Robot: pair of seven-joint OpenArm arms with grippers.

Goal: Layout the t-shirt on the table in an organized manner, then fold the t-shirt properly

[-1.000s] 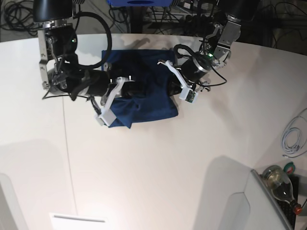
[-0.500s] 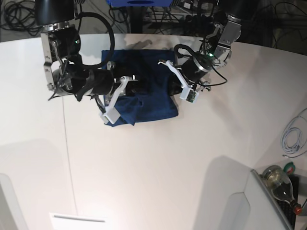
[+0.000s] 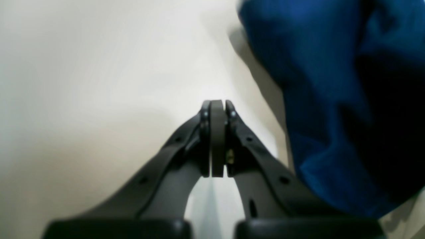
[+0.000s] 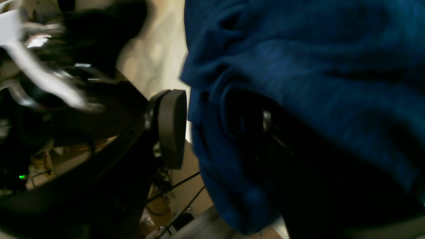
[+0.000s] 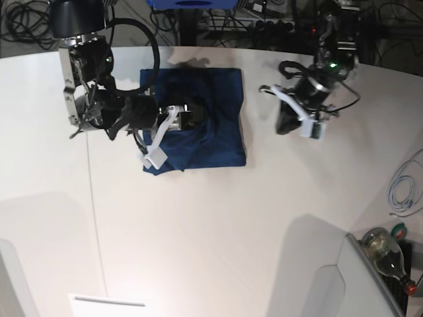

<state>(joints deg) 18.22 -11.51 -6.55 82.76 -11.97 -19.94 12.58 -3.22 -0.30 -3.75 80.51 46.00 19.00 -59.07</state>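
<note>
- White table point(image 5: 218, 224) fills base view; curved far edge, thin seam running down its left part. Cables and dark gear behind far edge.
- Shirt point(image 5: 205, 125) on table toward far edge, folded into rough rectangle. Right and near edges fairly straight; near-left corner bunched w/ a loose flap.
- Right arm on view's left, reaching over shirt's left half. Right gripper point(image 5: 187, 113) down at the cloth, mid-left of the rectangle.
- Right wrist cam: one finger pad point(image 4: 171, 127) bare, just beside shirt point(image 4: 298, 66) edge w/ a thin gap. Other finger buried under a fold, only a dark shape. Jaws parted w/ cloth draped between them; can't tell if cloth is actually pinched or just lying there.
- Left arm on view's right, clear of shirt. Left gripper point(image 5: 285, 123) over bare table, near shirt's right edge but apart from it.
- Left wrist cam: left gripper point(image 3: 217, 106) pads pressed flat together, clenched on nothing. Shirt point(image 3: 332, 83) off to the right, blurry.
- Near-right corner: bottle point(image 5: 386, 254) and coiled white cable point(image 5: 404, 191), well apart from shirt.
</note>
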